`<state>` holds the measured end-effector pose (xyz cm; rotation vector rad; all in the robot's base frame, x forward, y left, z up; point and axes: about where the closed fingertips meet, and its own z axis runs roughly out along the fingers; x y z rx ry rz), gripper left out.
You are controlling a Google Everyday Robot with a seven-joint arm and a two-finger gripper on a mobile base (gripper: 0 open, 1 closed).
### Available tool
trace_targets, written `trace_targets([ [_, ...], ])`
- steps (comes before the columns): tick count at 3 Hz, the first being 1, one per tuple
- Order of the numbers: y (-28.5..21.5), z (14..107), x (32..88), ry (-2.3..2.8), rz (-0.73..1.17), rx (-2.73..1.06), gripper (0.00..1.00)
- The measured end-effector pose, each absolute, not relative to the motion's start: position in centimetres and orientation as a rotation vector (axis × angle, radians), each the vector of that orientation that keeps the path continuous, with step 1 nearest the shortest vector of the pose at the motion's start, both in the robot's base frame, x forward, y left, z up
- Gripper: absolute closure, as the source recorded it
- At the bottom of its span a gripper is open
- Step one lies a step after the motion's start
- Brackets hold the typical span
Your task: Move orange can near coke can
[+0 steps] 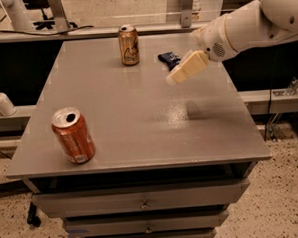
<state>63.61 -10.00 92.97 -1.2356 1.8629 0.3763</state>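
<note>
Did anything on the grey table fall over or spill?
No, nothing stands out. The golden amber-orange can and the copper-red can both stand on their bases, with no puddles. A small dark blue packet lies at the back, beside the cream end effector hovering above the grey table.

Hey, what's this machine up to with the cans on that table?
A robot arm reaches in from the right; its gripper hovers above the grey table, touching no can. The orange can stands untouched at the far edge. The coke can stands near the front left corner, well apart from it. A small dark packet lies near the gripper.
</note>
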Motion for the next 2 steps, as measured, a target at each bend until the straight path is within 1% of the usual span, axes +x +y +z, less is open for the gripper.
trace_targets([
  [2, -5.8, 91.2, 70.9, 1.751, 0.422, -1.132, 0.00],
])
